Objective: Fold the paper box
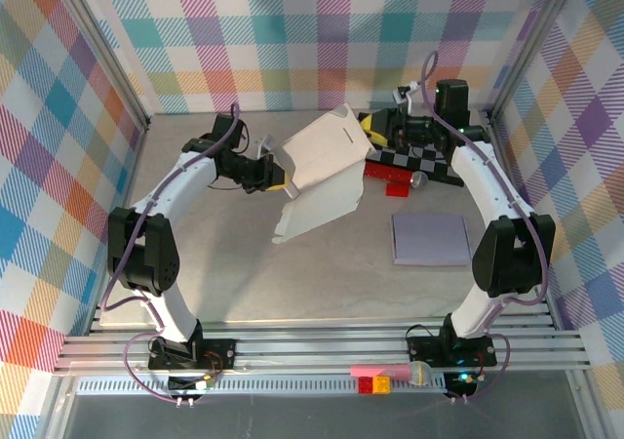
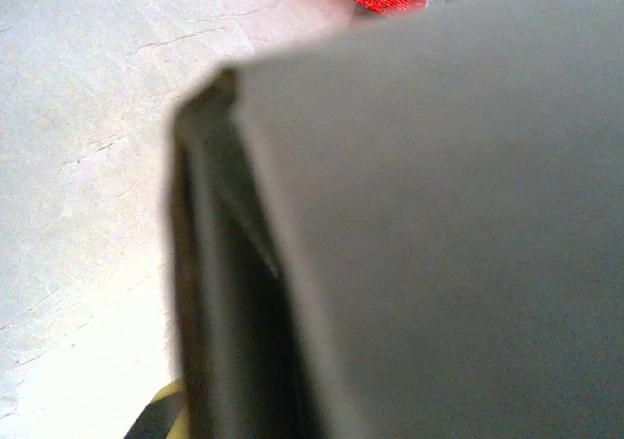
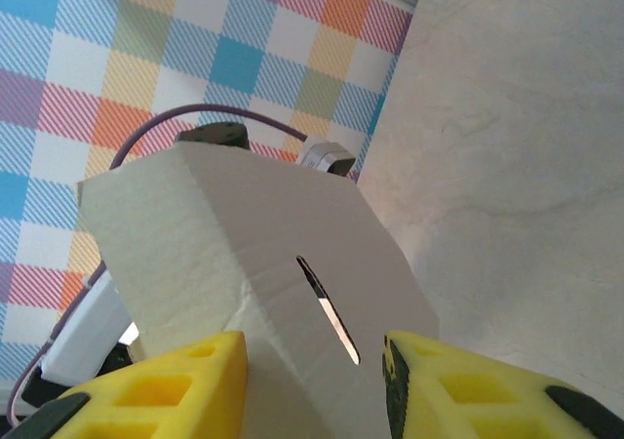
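Note:
The white paper box hangs partly folded above the middle back of the table, its lower panel drooping toward the surface. My left gripper is shut on the box's left edge; in the left wrist view the blurred paper sits right against the lens. From the right, my right gripper reaches the box's upper corner. Its yellow fingers stand apart in the right wrist view, either side of a flap with a slot, so this gripper is open.
Red bricks and a black-and-white checkered piece lie under the right arm, with a small silver ball beside them. A flat lavender sheet lies at right centre. Small coloured blocks rest on the front rail. Plaid walls enclose the table.

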